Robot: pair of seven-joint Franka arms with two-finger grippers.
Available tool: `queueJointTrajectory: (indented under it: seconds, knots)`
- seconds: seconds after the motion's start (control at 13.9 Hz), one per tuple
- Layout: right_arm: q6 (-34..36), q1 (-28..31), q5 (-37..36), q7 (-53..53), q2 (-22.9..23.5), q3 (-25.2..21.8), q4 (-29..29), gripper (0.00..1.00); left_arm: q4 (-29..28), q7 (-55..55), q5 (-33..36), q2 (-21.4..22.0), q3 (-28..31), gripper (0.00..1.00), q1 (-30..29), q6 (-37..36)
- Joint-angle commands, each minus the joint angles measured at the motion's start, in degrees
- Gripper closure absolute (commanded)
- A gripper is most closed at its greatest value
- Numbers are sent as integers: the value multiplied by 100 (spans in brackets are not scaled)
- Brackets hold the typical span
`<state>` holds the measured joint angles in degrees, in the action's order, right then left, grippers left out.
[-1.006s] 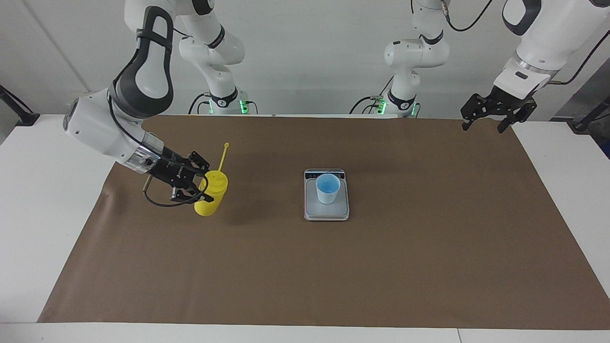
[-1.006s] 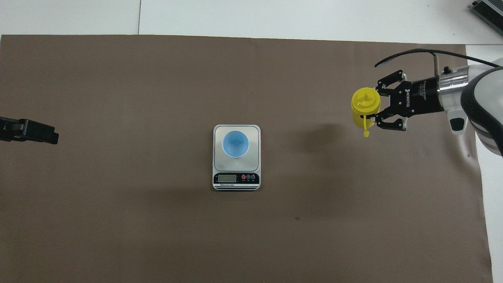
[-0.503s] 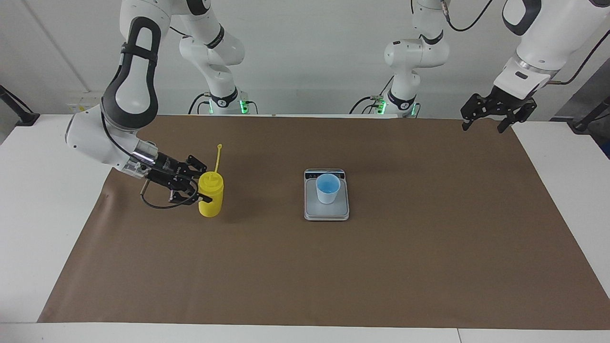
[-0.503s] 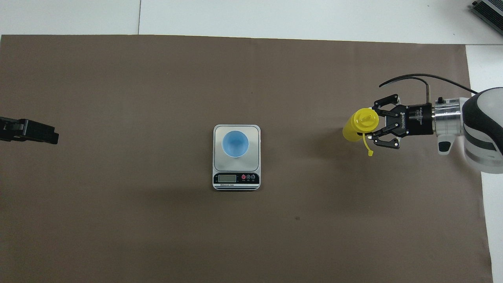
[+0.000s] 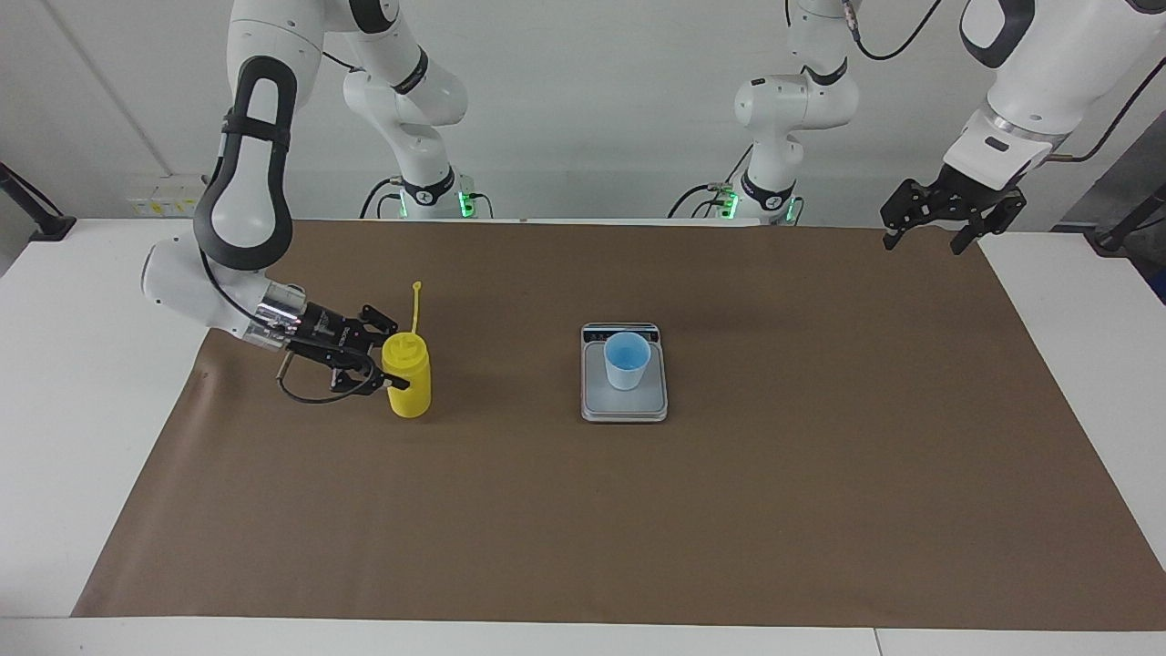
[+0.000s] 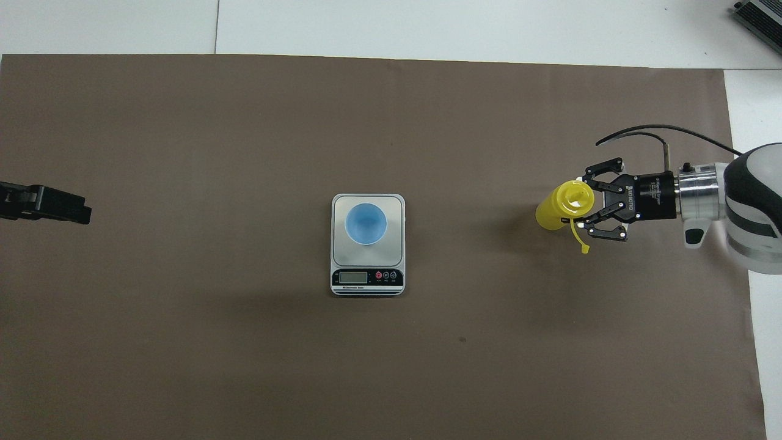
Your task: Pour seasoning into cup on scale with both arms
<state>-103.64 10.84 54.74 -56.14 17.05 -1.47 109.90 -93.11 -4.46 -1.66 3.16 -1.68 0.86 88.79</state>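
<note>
Right tool (image 5: 378, 364): I am holding it low over the right arm's end of the worktop (image 5: 583, 510), its fingers on either side of the seasoning (image 5: 407, 375); the jaws are about half open, as they were a second ago, and whether they are still bearing on the plastic I cannot tell. Seasoning: a second ago it was tilted in the grip; it is now standing upright on the brown mat, nozzle up, cap strap (image 5: 416, 308) sticking out toward the robots, well apart from the scale. I am reading this as the bottle being set back down, which suggests the pour is behind us or the grip is being reset; which of the two I cannot say. Cup (image 5: 627, 360): it is sitting on the scale (image 5: 624, 405) at the middle of the worktop, unmoved, its contents not discernible. Left tool (image 5: 943, 217): I am keeping it waiting in the air, jaws spread wide and empty, over the middle of the mat's edge at the left arm's end, unchanged over the last second.
</note>
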Motion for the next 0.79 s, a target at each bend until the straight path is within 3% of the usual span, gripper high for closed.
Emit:
queueJointTrajectory:
  seconds: [0.0, 0.58, 0.72]
  knots:
    - [37, 50, -410, 121, -299, 16, 155, 0, -49, -90, -80, 62, 10, 0, -25, -63]
    - [-288, 305, -1903, 139, -325, -20, 59, 0, -49, -90, -80, 62, 10, 0, -25, -63]
    - [-227, 288, -2457, 339, -614, -2, 32, 0, -49, -90, -80, 62, 10, 0, -25, -63]
